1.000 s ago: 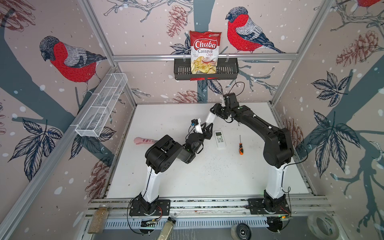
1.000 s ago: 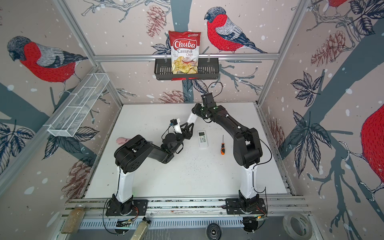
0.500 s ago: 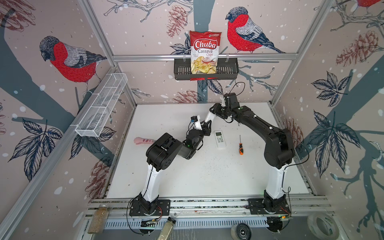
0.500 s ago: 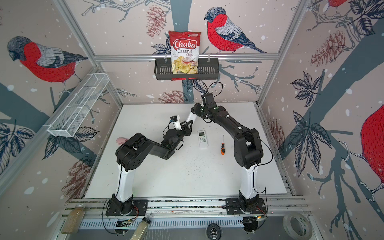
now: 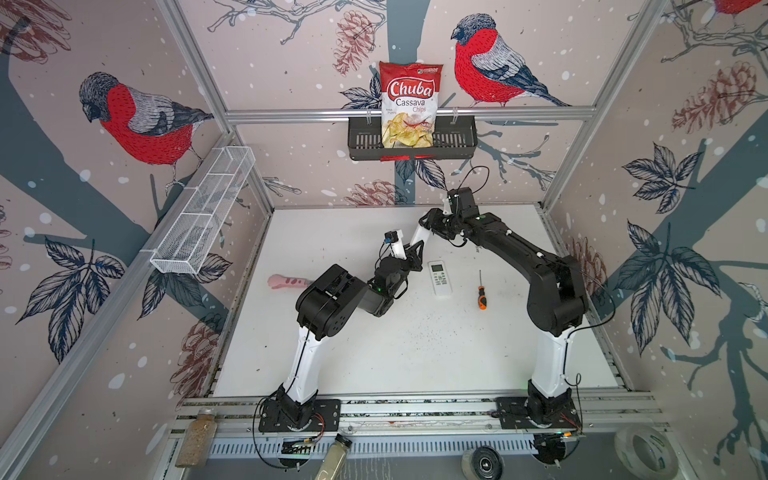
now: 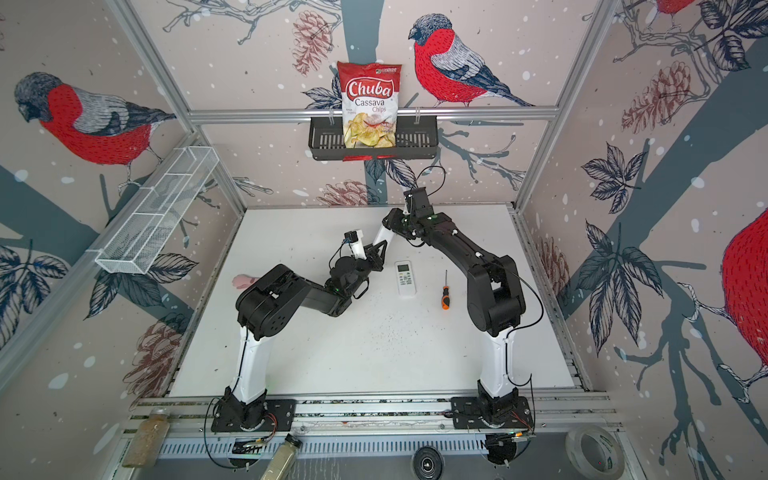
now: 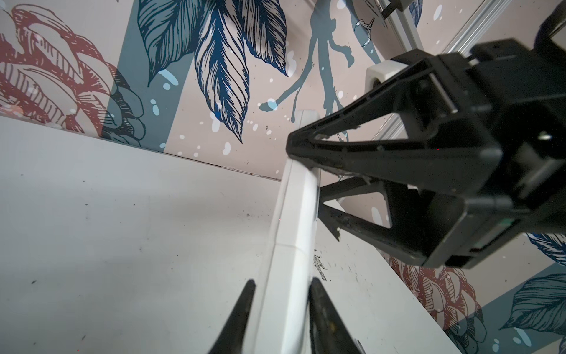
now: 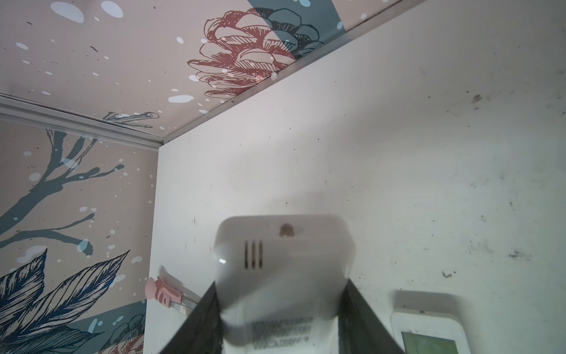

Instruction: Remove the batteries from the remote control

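A white remote control [image 5: 417,237] hangs tilted above the back middle of the table, gripped at both ends. My right gripper [image 5: 430,222] is shut on its upper end; in the right wrist view the remote's back [image 8: 284,254] fills the gap between the black fingers [image 8: 202,318]. My left gripper [image 5: 417,250] has its fingers against the front and back of the lower end; in the left wrist view the remote [image 7: 294,233] runs up from my left gripper [image 7: 280,294] to the right gripper [image 7: 306,165]. The batteries are hidden.
A second white remote [image 5: 439,277] with a display lies flat on the table right of the left gripper. An orange-and-black screwdriver [image 5: 481,293] lies further right. A pink-handled tool [image 5: 286,281] lies at the left. A wire basket [image 5: 203,216] and a chips shelf [image 5: 411,141] hang on the walls.
The left gripper has moved up to the remote's lower end and its jaws have narrowed onto the remote's front and back. The right arm and the remote have stayed put.
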Robot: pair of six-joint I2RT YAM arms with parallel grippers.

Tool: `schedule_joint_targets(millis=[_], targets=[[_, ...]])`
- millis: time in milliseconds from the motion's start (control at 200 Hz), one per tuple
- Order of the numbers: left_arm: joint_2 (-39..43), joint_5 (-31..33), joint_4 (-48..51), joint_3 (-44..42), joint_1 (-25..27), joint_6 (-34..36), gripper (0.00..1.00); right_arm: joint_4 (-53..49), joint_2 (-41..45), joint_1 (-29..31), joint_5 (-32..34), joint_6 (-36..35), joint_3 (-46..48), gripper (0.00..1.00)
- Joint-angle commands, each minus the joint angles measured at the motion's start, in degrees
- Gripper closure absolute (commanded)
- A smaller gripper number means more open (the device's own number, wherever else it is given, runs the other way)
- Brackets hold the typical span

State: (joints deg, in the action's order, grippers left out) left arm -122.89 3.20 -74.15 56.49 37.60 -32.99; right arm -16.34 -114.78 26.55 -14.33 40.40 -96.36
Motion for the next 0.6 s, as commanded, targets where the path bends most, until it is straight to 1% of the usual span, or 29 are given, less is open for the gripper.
schedule_joint_targets(millis=[0,390,495,595], targets=[[-0.1,-1.0,-1.8,-0.3,0.0,-0.3,0.71,2.4,0.6,-0.4,-1.2,-0.5,0.2,0.71],[0.8,-2.5,-3.0,-2.4,0.2,-0.1,0.74,3.4,0.7,-1.4,-3.7,-0.8,0.8,0.72],[1.1,-2.3,-3.8,-3.1,0.4,-0.1,0.74,3.6,0.7,-1.6,-3.8,-0.7,0.9,0.72],[1.3,-2.4,-3.9,-3.5,0.5,0.0,0.71,3.7,0.7,-1.7,-3.9,-0.6,1.0,0.73]])
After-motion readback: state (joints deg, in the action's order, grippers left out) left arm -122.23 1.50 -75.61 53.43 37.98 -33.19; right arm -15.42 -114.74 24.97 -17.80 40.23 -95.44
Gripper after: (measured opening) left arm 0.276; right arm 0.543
